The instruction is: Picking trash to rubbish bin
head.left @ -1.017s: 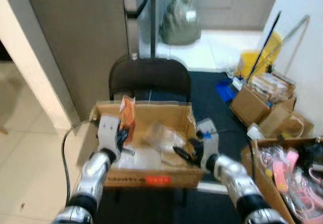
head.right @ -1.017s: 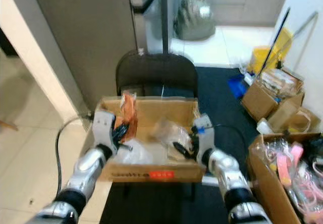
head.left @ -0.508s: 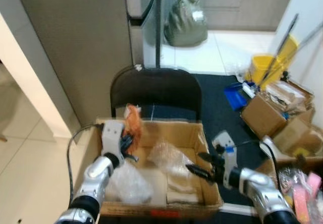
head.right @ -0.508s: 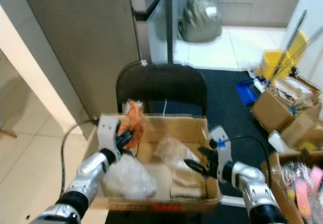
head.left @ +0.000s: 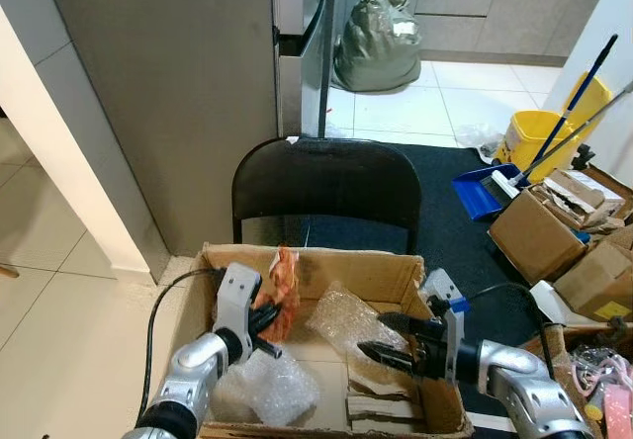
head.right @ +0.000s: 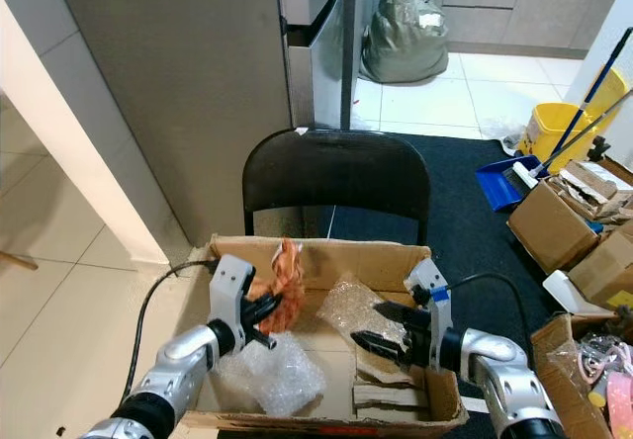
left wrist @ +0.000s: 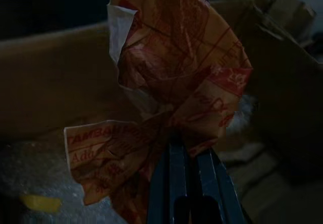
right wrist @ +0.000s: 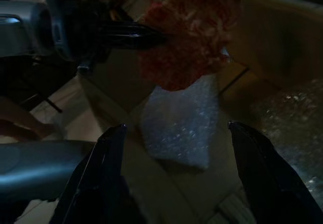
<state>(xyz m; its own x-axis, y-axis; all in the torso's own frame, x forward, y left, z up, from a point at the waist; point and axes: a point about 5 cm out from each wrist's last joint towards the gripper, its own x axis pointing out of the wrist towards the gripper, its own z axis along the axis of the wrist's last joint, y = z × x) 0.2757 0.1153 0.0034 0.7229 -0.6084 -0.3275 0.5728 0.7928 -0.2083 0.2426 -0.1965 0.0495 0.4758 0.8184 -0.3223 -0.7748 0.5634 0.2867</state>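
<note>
A crumpled orange and white wrapper point(head.left: 284, 288) is pinched in my left gripper point(head.left: 267, 320), which is shut on it and holds it upright over the left half of an open cardboard box point(head.left: 326, 265). The same wrapper point(left wrist: 176, 93) stands above the closed black fingers in the left wrist view. My right gripper point(head.left: 374, 337) is open inside the right half of the box, its fingers pointing left beside a clear bubble-wrap bag point(head.left: 344, 316). More bubble wrap point(head.left: 265, 388) and folded cardboard pieces point(head.left: 381, 404) lie on the box floor.
The box rests on a black folding chair point(head.left: 324, 184). A black cable point(head.left: 153, 320) loops off its left side. Brown boxes point(head.left: 554, 236), a blue dustpan point(head.left: 480, 188) and a yellow mop bucket point(head.left: 534, 132) crowd the right. A green bag point(head.left: 376, 39) sits far back.
The camera has tilted and drawn in, so the box sits lower in view. The left gripper still holds the wrapper, now lower and further into the box. The right gripper stays open.
</note>
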